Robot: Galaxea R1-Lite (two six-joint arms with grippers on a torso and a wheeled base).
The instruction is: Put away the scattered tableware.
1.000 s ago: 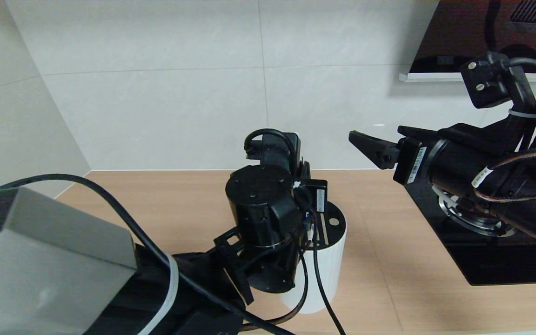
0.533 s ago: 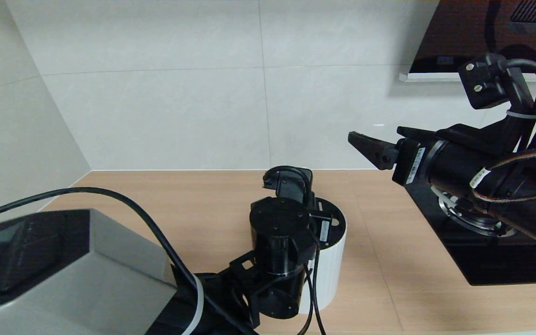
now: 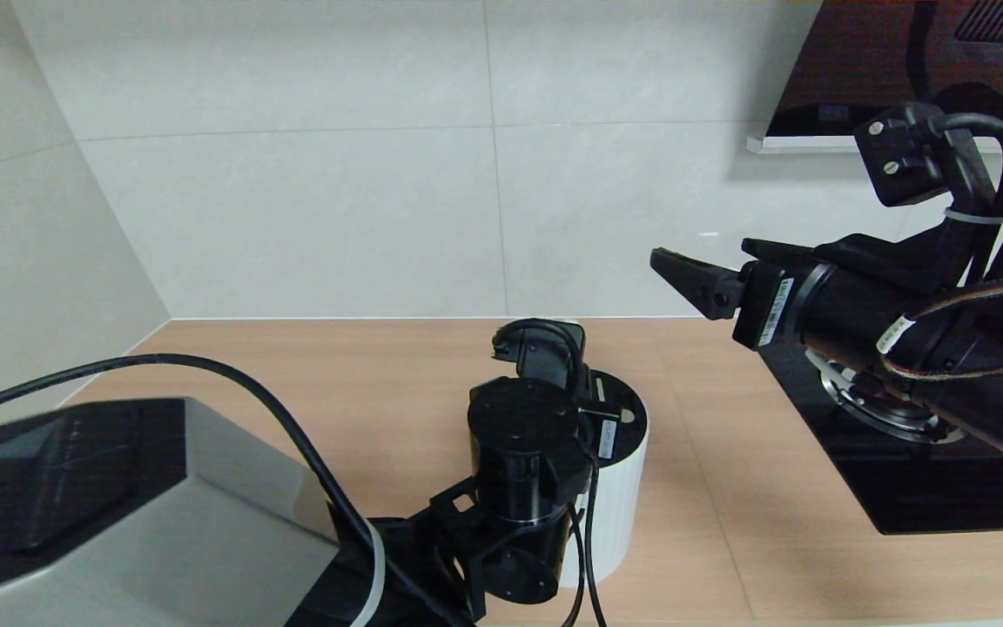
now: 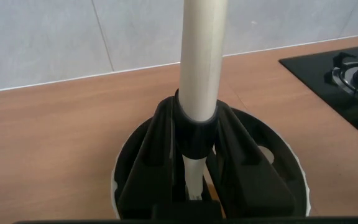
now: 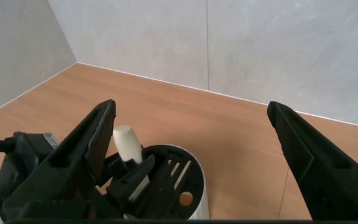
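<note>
— Where was your left hand (image 4: 194,134)?
— Clamped on the cream round-handled utensil (image 4: 202,56), which stood in the white ribbed cylindrical holder (image 3: 622,505) on the wooden tabletop (image 3: 336,374).
— Your right hand (image 5: 190,112)?
— Fingers apart, raised near the black hob (image 3: 902,488).

Right hand (image 5: 190,107) splayed, raised to the right of the white holder (image 5: 201,199).

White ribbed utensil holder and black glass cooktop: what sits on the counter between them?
Nothing: in the head view, only bare light wooden countertop separates the white ribbed utensil holder from the black glass cooktop.
</note>
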